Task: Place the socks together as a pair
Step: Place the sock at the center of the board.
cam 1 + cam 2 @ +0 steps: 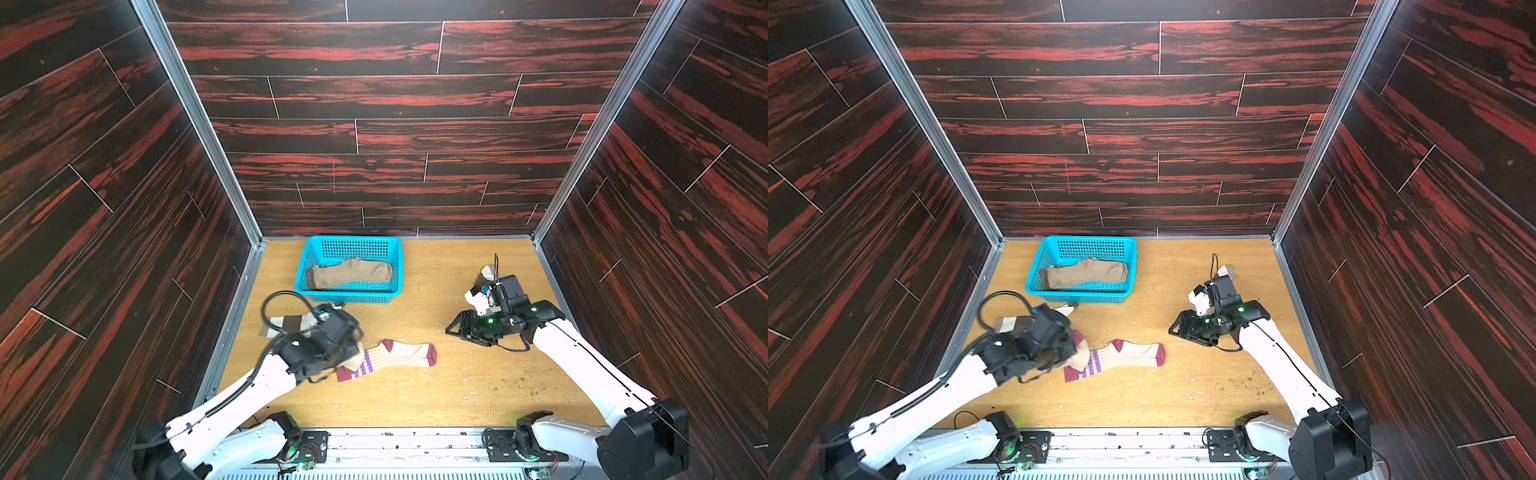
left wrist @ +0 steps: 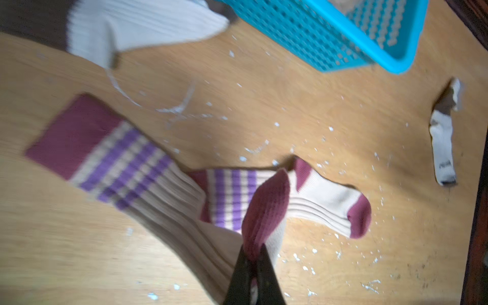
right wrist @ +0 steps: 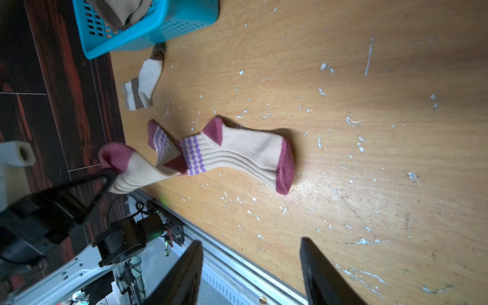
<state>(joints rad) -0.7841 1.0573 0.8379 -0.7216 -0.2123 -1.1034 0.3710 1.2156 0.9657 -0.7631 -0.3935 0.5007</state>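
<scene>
Clamping the left gripper [image 2: 253,254] shut on the maroon toe of the held striped sock [image 2: 163,200], with the limp body hanging down and the cuff end resting on the table [image 1: 457,395], crossing over the cuff end of the lying striped sock [image 2: 324,200] spread flat just in front of the blue basket [image 1: 302,266]. Hovering the right gripper [image 3: 250,244] with jaws apart and nothing between them, well away from the pair and near a white sock [image 2: 442,148]. Probably risking a crooked pair here: gripping only by the toe tip, so likely letting the soft body fold or twist on release and settle crosswise instead of lined up heel to heel. Possibly dragging the lying striped sock out of place too, with ribbed fabric catching on ribbed fabric at the overlap. Possibly losing the pinch altogether, with so little cloth caught between the jaws. Also risking a brush against the banded white sock [image 1: 286,324] lying just beside the left arm, sweeping it toward the striped pair and muddling the match.
</scene>
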